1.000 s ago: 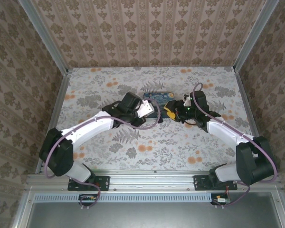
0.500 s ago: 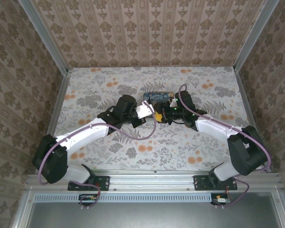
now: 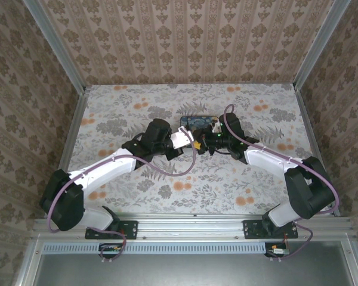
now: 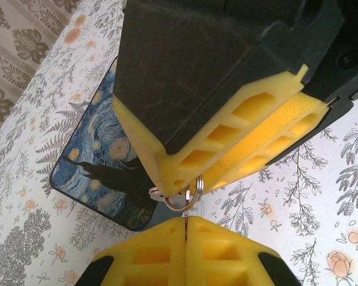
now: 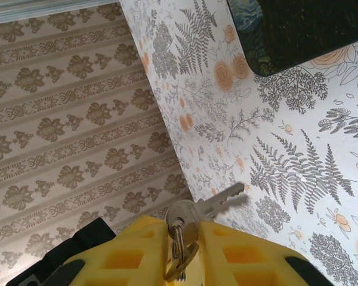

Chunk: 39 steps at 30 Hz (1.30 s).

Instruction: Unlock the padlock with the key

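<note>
The right gripper (image 4: 197, 176) hides part of the blue box (image 4: 89, 161) and the top of the key ring (image 4: 190, 195) beside it. From the right wrist, the box runs off the top edge; the key (image 5: 207, 206) below it has a blurred tip.

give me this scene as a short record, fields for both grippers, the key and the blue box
table: floral-print surface
left gripper: fingers pressed shut, key ring right at their tips; whether it is pinched cannot be told
right gripper: fingers closing on the key, its blade pointing out past the tips
key ring: hangs from the key between the right fingers
blue starry-print box: lying flat on the table beside the two grippers
</note>
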{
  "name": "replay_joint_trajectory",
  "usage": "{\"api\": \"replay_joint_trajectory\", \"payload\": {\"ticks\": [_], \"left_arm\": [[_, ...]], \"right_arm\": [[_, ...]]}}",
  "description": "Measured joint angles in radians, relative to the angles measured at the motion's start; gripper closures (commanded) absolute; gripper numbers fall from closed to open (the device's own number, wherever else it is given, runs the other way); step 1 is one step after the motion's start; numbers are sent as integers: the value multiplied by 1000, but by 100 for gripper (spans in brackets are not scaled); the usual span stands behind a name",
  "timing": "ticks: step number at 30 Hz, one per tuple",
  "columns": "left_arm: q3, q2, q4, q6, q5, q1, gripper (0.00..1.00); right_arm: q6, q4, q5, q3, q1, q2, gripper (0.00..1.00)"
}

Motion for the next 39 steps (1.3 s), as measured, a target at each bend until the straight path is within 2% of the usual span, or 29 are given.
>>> {"api": "replay_joint_trajectory", "payload": {"ticks": [7, 10, 12, 14, 16, 19, 21, 23, 26, 30, 34, 39], "left_arm": [[-13, 0, 13, -1, -1, 0, 100], [-26, -2, 36, -2, -5, 0, 100], [-35, -4, 50, -8, -10, 1, 87], [-41, -7, 56, -23, -15, 1, 69], [-45, -7, 56, -44, -16, 5, 58], [-47, -8, 31, -86, 2, 19, 52], [-47, -8, 2, -143, 45, 39, 51], [-47, -8, -21, -238, 120, 79, 52], [-51, -7, -8, -467, 277, 182, 59], [-139, 4, 252, -893, 468, 291, 60], [-177, 55, 418, -1238, 550, 280, 57], [-183, 81, 584, -1516, 578, 263, 57]], "right_arm": [[5, 3, 0, 0, 0, 0, 97], [6, 5, 0, 0, 0, 0, 100], [6, 8, 0, -2, 0, 0, 100], [6, 15, 0, -6, -2, 0, 100], [6, 34, 4, -16, -5, -1, 100], [6, 60, 15, -40, -21, -3, 100], [6, 66, 27, -54, -39, -6, 100], [6, 72, 35, -66, -53, -10, 100], [10, 91, 42, -79, -67, -11, 100], [14, 125, 45, -91, -68, -11, 100], [15, 166, 46, -100, -68, -11, 100], [14, 233, 45, -101, -68, -10, 100]]}}
